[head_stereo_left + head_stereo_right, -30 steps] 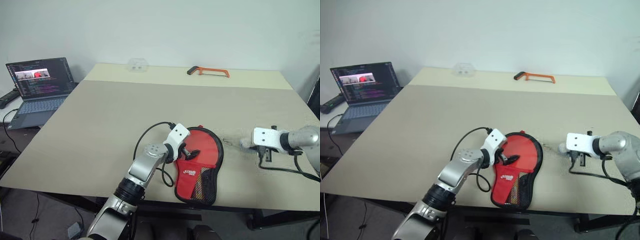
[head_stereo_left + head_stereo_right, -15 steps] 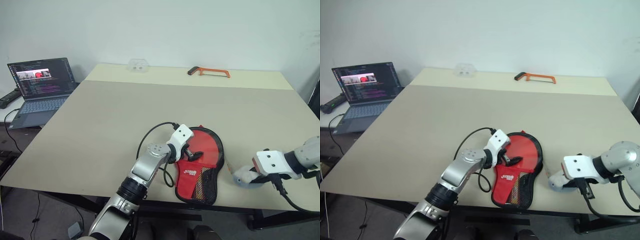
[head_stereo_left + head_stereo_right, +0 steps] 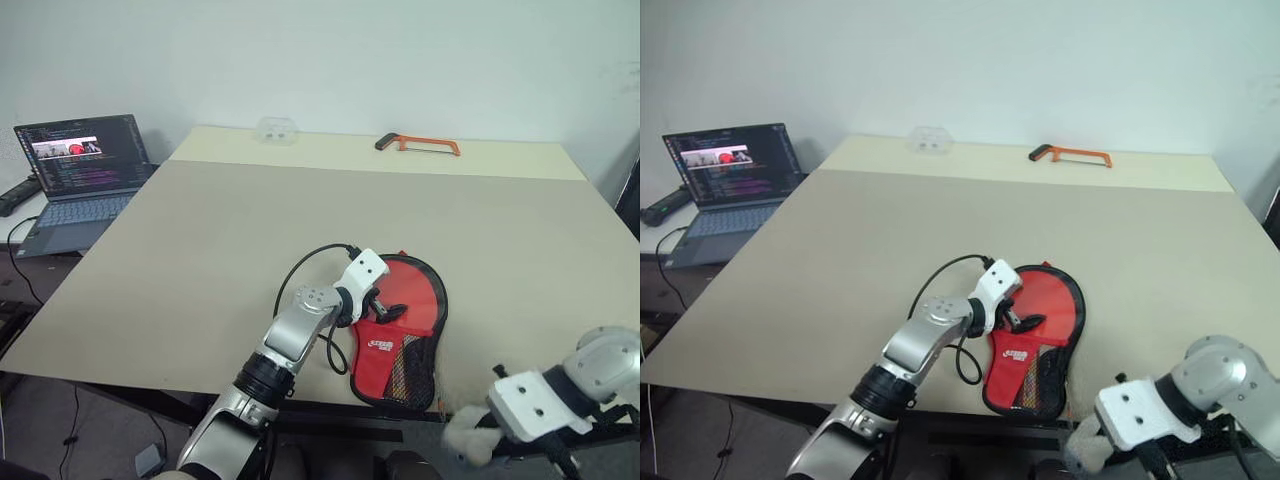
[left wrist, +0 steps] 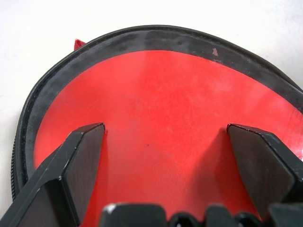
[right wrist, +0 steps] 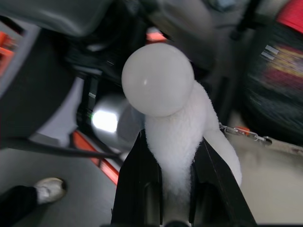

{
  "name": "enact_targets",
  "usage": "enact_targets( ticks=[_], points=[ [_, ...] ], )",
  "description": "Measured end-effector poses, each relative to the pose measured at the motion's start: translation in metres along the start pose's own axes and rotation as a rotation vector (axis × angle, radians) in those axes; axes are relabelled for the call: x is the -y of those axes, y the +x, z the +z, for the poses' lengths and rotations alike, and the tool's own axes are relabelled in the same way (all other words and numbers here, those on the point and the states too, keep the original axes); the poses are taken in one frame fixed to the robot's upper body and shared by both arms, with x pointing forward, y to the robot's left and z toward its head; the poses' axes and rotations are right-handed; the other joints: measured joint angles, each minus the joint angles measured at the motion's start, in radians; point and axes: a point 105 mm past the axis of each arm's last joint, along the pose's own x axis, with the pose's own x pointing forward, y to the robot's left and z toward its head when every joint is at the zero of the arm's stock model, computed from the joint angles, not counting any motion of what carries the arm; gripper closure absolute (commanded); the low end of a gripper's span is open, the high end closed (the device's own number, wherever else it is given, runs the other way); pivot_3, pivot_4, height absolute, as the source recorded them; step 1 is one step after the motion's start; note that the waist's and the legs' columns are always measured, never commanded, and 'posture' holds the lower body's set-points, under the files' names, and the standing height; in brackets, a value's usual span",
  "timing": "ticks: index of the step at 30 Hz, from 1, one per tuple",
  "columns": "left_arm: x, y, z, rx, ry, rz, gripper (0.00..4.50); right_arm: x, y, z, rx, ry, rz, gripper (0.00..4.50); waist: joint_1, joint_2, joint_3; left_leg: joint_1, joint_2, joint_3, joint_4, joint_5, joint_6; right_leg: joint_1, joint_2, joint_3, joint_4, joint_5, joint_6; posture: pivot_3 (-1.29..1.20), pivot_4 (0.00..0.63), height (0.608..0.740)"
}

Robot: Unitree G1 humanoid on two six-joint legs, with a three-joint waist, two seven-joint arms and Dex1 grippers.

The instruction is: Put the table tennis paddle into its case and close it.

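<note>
A: Item one, far left?
B: Laptop [image 3: 82, 170], open, screen lit, at nine o'clock off the table [image 3: 200, 260].

A: Next?
B: Left gripper [image 3: 385, 305], fingers spread wide, resting on the round end of the case [image 3: 405, 335]. In the left wrist view both fingers [image 4: 83, 156] lie on the red face.

A: The paddle?
B: Table tennis paddle [image 4: 161, 132], red rubber face, lies inside the case, black trim around it. The case lies at the table's near edge, six o'clock, handle end toward the robot.

A: Far side?
B: Orange hacksaw [image 3: 418, 143], twelve o'clock, well apart.

A: Last?
B: Right gripper [image 3: 470, 440], past the near edge at five o'clock, pinched tight on the fuzzy charm [image 5: 177, 127], its chain [image 5: 244, 134] running toward the case.
</note>
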Motion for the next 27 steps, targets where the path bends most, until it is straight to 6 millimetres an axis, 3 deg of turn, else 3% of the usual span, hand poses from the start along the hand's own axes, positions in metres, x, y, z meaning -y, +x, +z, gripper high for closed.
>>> enact_targets(
  ticks=[5, 17, 25, 27],
  points=[
    [-0.001, -0.001, -0.001, -0.003, 0.002, 0.001, 0.00, -0.009, 0.007, 0.007, 0.037, -0.006, 0.042, 4.29, -0.002, -0.002, -0.001, 0.000, 0.000, -0.001, 0.000, 0.000, 0.000, 0.000, 0.000, 0.000, 0.000, 0.000, 0.000, 0.00, 0.150, 0.740],
    [-0.001, -0.002, -0.001, -0.007, 0.006, 0.002, 0.00, -0.008, 0.007, 0.013, 0.037, -0.010, 0.054, 4.29, -0.002, -0.005, -0.001, 0.000, 0.001, -0.001, 0.000, 0.000, 0.000, 0.000, 0.001, 0.000, 0.000, -0.001, -0.001, 0.00, 0.150, 0.740],
    [0.001, -0.001, -0.001, -0.010, 0.012, -0.004, 0.00, 0.041, -0.031, -0.013, -0.049, 0.034, -0.172, 4.30, -0.003, -0.006, -0.001, 0.000, 0.001, 0.000, 0.000, 0.000, 0.000, 0.000, 0.001, 0.000, 0.000, 0.000, -0.001, 0.00, 0.150, 0.740],
    [0.001, -0.001, 0.000, -0.009, 0.013, -0.007, 0.00, 0.047, -0.036, -0.018, -0.059, 0.049, -0.201, 3.56, -0.002, -0.006, -0.001, 0.000, 0.001, 0.000, 0.000, 0.000, 0.000, 0.000, 0.001, 0.000, 0.000, -0.001, -0.001, 0.00, 0.150, 0.740]
  ],
)
